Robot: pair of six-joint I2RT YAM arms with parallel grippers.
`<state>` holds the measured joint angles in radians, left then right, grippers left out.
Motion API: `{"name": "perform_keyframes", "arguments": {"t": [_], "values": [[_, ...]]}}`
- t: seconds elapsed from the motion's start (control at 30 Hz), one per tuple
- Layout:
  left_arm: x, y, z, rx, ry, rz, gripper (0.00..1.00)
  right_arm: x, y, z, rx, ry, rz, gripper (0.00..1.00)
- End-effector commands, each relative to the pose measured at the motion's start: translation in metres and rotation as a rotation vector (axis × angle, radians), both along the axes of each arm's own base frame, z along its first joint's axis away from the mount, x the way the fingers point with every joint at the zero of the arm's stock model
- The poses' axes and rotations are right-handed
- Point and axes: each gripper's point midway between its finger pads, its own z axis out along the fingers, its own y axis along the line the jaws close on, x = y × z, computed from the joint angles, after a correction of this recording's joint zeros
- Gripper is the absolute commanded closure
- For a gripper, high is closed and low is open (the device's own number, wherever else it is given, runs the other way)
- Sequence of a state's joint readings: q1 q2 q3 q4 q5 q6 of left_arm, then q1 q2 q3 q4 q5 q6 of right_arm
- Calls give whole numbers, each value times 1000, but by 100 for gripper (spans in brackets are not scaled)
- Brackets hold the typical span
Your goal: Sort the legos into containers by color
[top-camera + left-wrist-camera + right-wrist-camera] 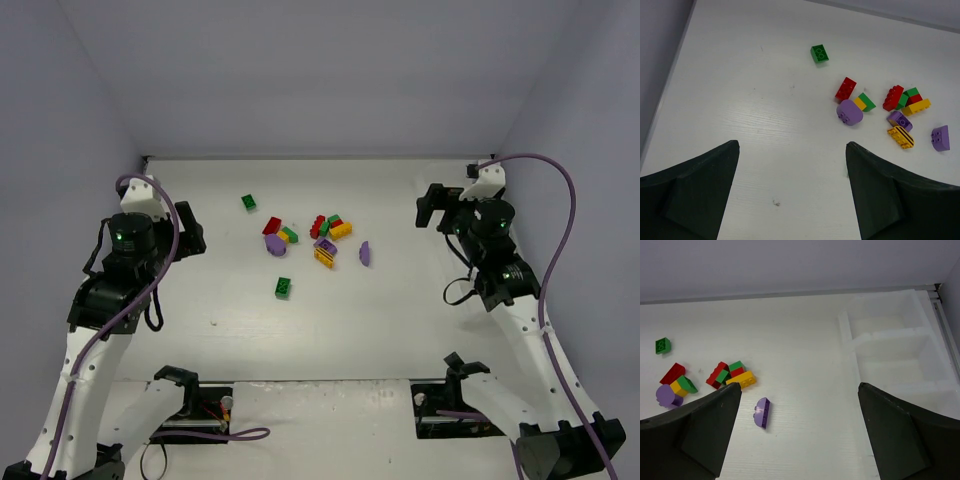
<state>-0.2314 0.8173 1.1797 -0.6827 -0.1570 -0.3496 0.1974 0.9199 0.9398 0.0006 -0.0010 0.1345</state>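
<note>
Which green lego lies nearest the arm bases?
The lone green lego on the near side of the pile, apart from everything. The other stray green one lies farther back, and the rest sit in the pile.

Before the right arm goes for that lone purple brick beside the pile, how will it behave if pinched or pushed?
The lone purple brick looks like hard moulded plastic, probably stiff and light. Its curved side may make a pinch slip off. On the smooth table, a push would likely slide it, not roll it.
</note>
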Motion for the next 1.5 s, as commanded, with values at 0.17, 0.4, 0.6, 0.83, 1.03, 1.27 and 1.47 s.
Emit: {"name": "perform_keyframes", "arguments": {"t": [0.17,0.4,0.6,0.83,1.03,1.27,1.47], "values": [[8,-1,15,-23,-61,5,19,18,16,1,53,7,41,0],[8,-2,4,-21,-34,6,19,36,43,-57,126,245,72,0],[7,-1,-10,-13,3,8,19,47,76,-119,100,426,78,17],[3,0,-27,-5,55,12,19,53,110,-174,55,549,98,27],[0,-3,-37,-18,88,7,19,57,124,-208,22,617,86,27],[-2,-4,-43,-21,107,0,19,59,130,-232,4,660,73,34],[-5,-3,-47,-17,119,5,19,60,132,-242,-11,670,57,41]]}}
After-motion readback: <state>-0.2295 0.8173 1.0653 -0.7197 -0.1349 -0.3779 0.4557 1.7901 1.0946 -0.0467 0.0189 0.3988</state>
